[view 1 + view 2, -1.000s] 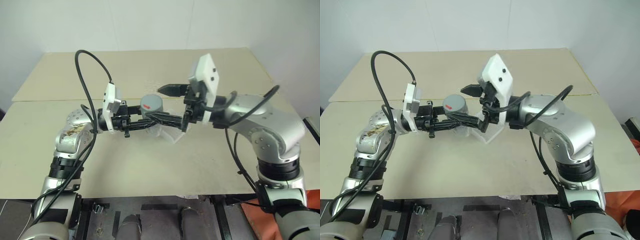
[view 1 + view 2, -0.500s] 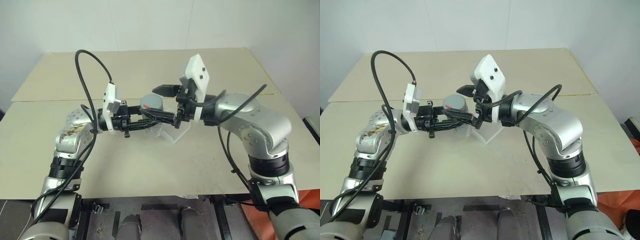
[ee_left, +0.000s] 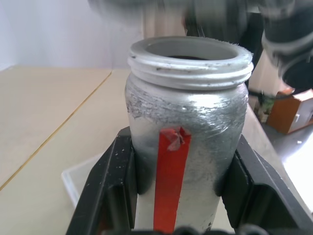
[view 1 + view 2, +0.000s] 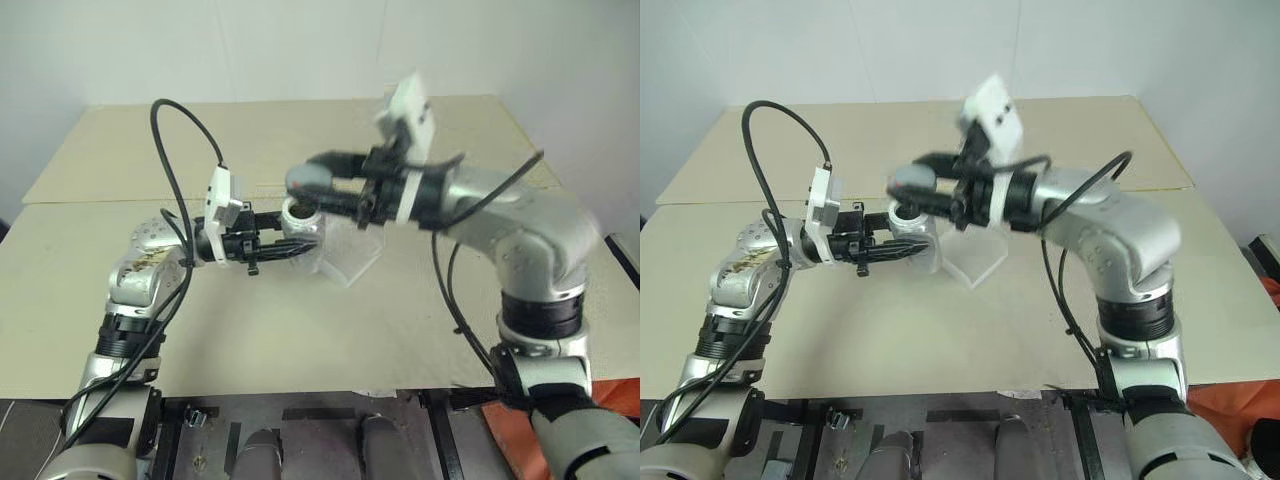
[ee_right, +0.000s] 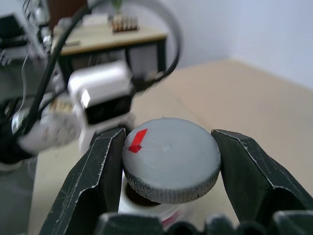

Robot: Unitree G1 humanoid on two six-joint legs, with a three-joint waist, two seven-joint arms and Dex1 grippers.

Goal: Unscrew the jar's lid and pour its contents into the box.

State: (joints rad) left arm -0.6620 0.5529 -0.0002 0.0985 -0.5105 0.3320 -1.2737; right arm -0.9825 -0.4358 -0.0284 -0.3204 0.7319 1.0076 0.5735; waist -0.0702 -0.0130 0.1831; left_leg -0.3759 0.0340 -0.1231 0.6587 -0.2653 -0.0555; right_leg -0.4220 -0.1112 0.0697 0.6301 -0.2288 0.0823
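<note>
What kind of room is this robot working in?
Probably a lab or workshop, not a home. The robot works at a plain beige table before a bare white wall. Behind, the right wrist view shows a dark-framed desk.

The right hand (image 4: 318,172) and the lid (image 4: 306,180) are blurred. The jar (image 3: 186,127) is cut off below; its contents stay hidden.

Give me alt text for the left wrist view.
The left gripper clamps the jar upright, its threaded mouth open with the lid off and a red strip down its front. The box sits on the beige table behind.
</note>
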